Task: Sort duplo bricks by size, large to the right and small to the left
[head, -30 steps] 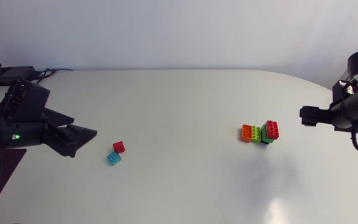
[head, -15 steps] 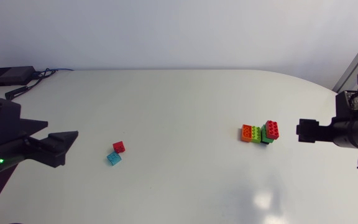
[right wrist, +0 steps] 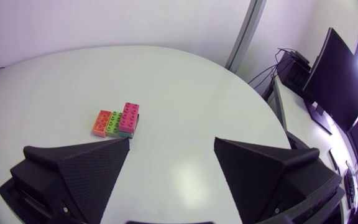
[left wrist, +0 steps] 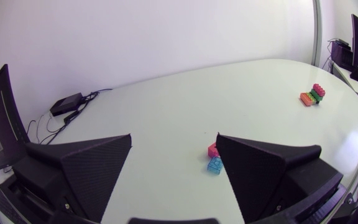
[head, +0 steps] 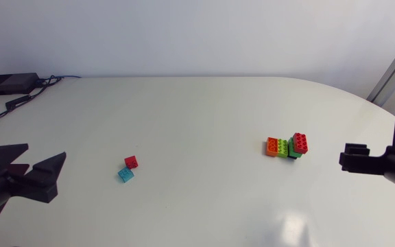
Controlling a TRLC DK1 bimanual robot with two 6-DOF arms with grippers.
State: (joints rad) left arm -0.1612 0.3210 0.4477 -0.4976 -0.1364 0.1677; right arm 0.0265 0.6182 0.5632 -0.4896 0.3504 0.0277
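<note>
Tabletop (head: pixel 197 116) seen from above, white, with two groups of duplo bricks and a robot arm at each side. The landmark is a cluster of large bricks (head: pixel 288 146): an orange brick (head: pixel 273 146), a light green brick (head: pixel 282 147) and a red large brick (head: pixel 300 143) raised on a darker green one, all touching. Well to the left of the cluster lie a small red brick (head: pixel 132 162) and a small blue brick (head: pixel 125 174), just beside each other.

Over the last second both arms have drawn back. The left gripper (head: pixel 46 152), which had been close to the small pair, now sits farther from the cluster, near the table's left edge. The right gripper (head: pixel 352 156) has also backed away from the cluster toward the right edge. No brick has shifted.

Both grippers are empty, their jaws spread wide. The wrist views show this clearly: the small pair lies ahead of the left fingers (left wrist: pixel 86 165) and the cluster ahead of the right fingers (right wrist: pixel 82 165).

Small bricks lie left and large ones right, so the sort looks finished and the arms appear to be retiring.
</note>
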